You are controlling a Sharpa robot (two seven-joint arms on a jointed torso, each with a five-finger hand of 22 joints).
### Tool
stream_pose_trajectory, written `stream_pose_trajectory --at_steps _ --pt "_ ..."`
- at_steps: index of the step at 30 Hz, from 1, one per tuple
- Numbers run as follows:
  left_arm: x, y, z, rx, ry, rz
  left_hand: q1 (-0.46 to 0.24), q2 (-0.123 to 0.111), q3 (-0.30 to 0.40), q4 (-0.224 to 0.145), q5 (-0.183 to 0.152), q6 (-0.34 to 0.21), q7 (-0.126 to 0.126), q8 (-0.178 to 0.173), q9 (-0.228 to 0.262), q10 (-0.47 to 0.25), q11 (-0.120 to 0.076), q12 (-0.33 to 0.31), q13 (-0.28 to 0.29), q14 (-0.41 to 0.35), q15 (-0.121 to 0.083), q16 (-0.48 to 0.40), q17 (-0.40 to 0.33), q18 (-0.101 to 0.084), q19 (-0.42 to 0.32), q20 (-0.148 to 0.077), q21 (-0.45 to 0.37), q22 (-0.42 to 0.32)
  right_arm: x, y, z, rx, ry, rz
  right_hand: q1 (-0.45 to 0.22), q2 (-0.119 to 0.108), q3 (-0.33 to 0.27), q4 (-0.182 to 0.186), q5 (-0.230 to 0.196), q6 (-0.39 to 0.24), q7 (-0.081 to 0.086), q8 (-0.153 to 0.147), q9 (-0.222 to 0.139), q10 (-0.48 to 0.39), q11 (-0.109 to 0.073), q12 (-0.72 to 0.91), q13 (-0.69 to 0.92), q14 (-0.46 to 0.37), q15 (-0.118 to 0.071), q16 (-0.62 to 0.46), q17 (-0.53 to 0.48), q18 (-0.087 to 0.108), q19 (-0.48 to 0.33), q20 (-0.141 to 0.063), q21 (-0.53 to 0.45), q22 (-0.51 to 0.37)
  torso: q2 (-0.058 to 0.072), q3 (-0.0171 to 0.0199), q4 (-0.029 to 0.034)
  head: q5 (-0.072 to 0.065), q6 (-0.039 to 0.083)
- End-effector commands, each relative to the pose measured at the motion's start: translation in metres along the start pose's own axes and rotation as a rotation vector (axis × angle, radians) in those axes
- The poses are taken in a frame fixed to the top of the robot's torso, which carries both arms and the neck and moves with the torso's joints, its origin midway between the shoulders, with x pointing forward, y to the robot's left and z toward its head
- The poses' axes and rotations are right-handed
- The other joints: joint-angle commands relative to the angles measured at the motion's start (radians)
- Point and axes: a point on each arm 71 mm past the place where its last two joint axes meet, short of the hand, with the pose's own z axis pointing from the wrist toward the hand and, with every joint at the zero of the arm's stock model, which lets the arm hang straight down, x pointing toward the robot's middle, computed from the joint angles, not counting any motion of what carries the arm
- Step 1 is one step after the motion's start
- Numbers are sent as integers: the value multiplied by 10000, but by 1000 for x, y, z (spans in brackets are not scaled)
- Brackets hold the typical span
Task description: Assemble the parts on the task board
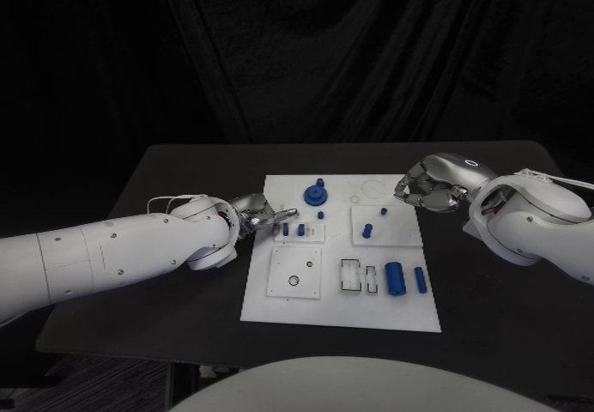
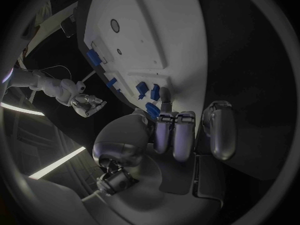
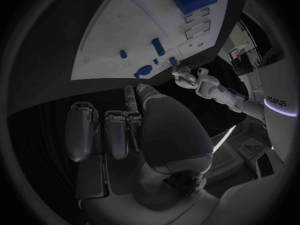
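On the flat white task board (image 1: 341,300) we count seven small blue plastic parts (image 1: 394,278). Our left hand (image 1: 257,212) sits at its left edge, fingers curled, holding nothing. Our right hand (image 1: 423,192) hovers over its far right corner, curled and empty.

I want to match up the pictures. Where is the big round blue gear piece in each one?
Head view: the big round blue gear piece near the board's far edge.
Left wrist view: cannot tell it apart.
Right wrist view: beside the thumb.
Shared landmark: the white task board.
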Motion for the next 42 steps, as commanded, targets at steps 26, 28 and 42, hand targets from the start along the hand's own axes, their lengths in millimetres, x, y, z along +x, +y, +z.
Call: stream_pose_trajectory --at_steps 26,28,42 --pt "-58 -22 10 -833 2974 157 4248 -516 67 -169 3242 -792 -177 767 275 1041 -107 -5 2635 1063 -122 65 2635 84 -39 -96 -170 1914 1 -1 0 235 53 -12 71 -42 47 27 38 15 62 -58 -12 641 19 -53 2150 856 17 -45 1826 1 220 10 -77 2003 -12 23 -17 181 1" --pt "-62 -24 13 -1129 3407 255 4348 -510 123 -174 3213 -787 -171 727 239 1041 -102 -5 2635 1063 -118 65 2635 84 -42 -90 -171 1914 1 -1 1 221 43 -11 71 -42 47 27 38 15 62 -58 -12 641 19 -53 2150 856 17 -45 1826 1 220 10 -77 2003 -8 23 -28 217 1" --pt "-63 -45 34 -2170 4580 1076 4708 -615 458 -81 2362 -699 -62 191 -257 1041 -7 -5 2635 1063 -36 65 2635 86 -57 -17 -176 1911 2 1 2 130 16 -1 71 -42 47 27 38 15 62 -58 -12 641 19 -53 2150 856 17 -45 1826 1 220 10 -77 2003 -15 18 -9 225 1"
